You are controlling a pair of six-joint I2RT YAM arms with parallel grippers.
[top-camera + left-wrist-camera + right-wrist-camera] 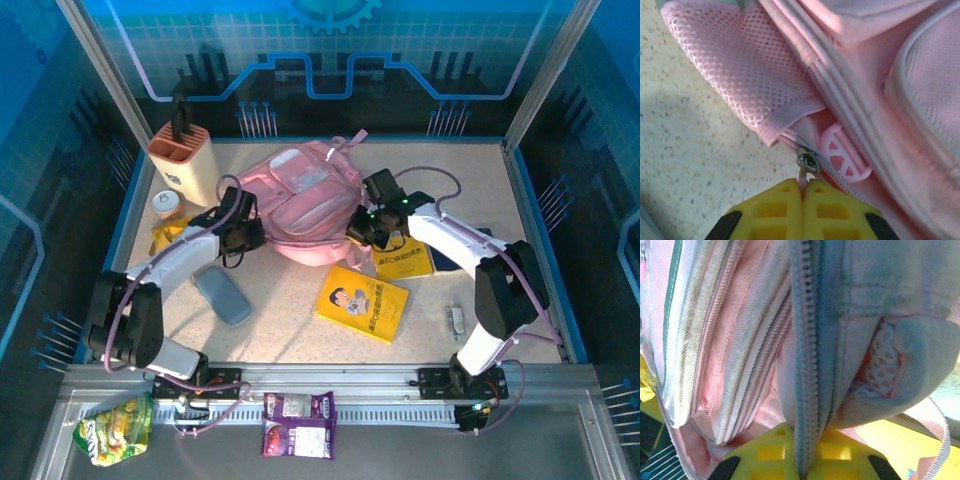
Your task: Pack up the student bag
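The pink student bag [300, 200] lies at the middle back of the table. At its left lower edge, my left gripper [245, 238] is shut on the bag's zipper pull. In the left wrist view the yellow fingers [780, 207] pinch the pink tab of the metal zipper pull [807, 164], below a mesh side pocket [740, 70]. At the bag's right lower edge, my right gripper [365, 228] is shut on the bag's zip edge. The right wrist view has its fingers [765, 450] clamping a strip of zipper tape [805, 365].
A yellow book [362, 302] and a grey pencil case [222, 295] lie in front of the bag. A blue-covered book [408, 262] lies under the right arm. An orange holder [182, 160], a small cup [166, 204] and a yellow packet [165, 237] stand at the left. Two snack bags [298, 424] rest on the front rail.
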